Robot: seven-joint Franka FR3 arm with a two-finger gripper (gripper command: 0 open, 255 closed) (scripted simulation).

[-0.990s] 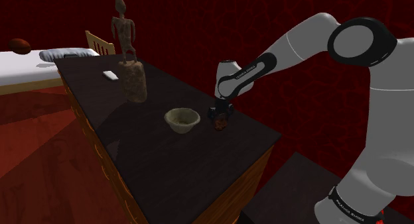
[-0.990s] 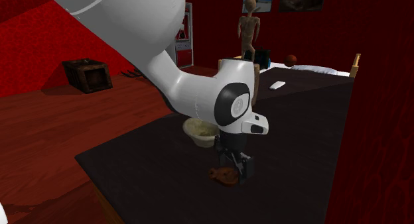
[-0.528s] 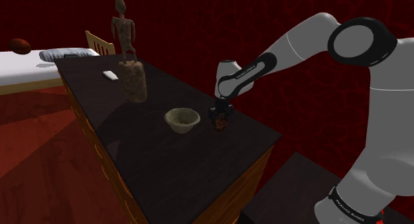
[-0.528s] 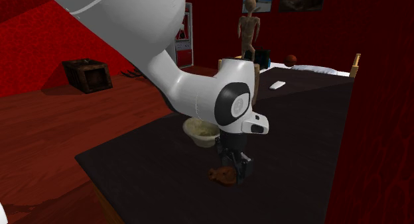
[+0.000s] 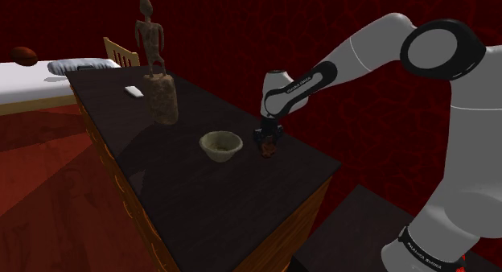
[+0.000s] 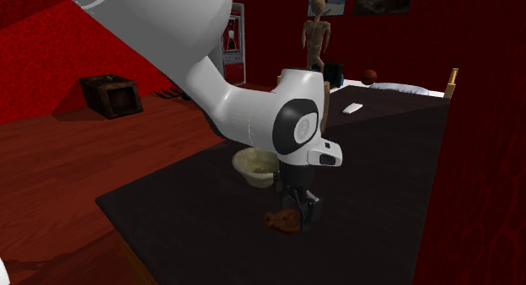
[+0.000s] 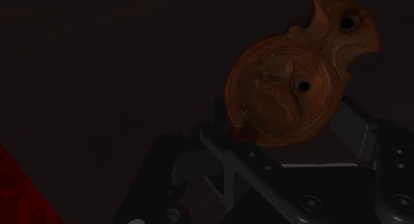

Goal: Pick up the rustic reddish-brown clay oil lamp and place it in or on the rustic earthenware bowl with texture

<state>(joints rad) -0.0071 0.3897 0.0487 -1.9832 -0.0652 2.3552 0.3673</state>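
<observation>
The hand is down at the bench, pointing straight at the top, and its two black fingers pinch the reddish-brown oil lamp by the sides of its round body. The spout with its hole sticks out beyond them. From where I stand the lamp sits low against the dark top, near the bench's front corner; I cannot tell whether it rests on the surface or hangs just clear of it. In the shoulder view, the pale, rough bowl stands near the hand at nine o'clock, upright and apart from the lamp. Farther along the bench, at about eleven o'clock, a tall thin brown figure stands on a chunky block, with a small white thing just beyond it. A bed lies past the bench's far end.
</observation>
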